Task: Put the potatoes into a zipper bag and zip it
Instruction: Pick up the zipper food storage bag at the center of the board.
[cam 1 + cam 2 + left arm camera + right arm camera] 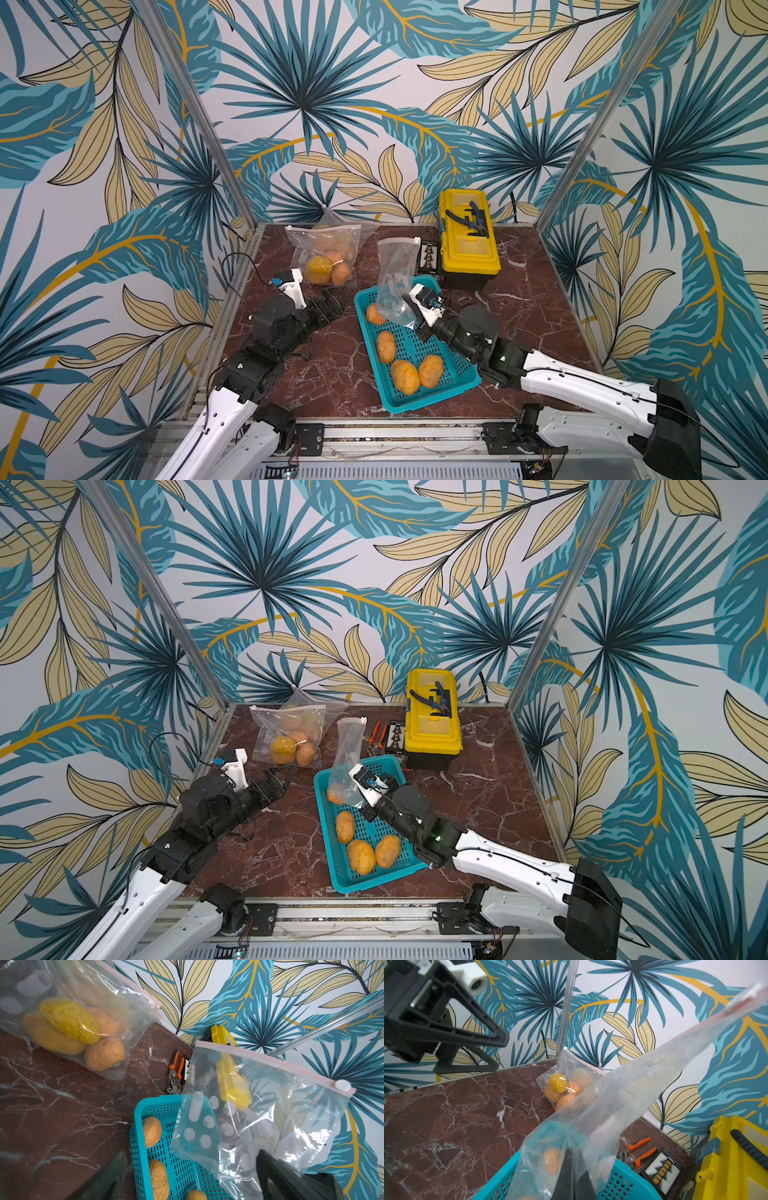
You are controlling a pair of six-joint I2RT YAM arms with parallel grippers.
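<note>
Several loose potatoes [386, 346] [360, 856] lie in a teal basket [432, 399] [361, 885] [137, 1147] at the table's middle. My right gripper [409, 309] [572, 1167] is shut on the lower part of a clear, empty zipper bag [395, 270] [349, 746] [270, 1109] [633, 1088]. The bag stands over the basket's far end with its zip edge and white slider [342, 1085] on top. My left gripper [332, 301] [280, 781] [191, 1154] is open, left of the basket and holding nothing. It points toward the basket and the bag.
A second zipper bag [328, 257] [83, 1028] holding several potatoes lies at the back left. At the back right stands a yellow toolbox [467, 237], with orange-handled pliers [378, 733] [639, 1151] and a small bit case [662, 1172] beside it. Patterned walls enclose three sides.
</note>
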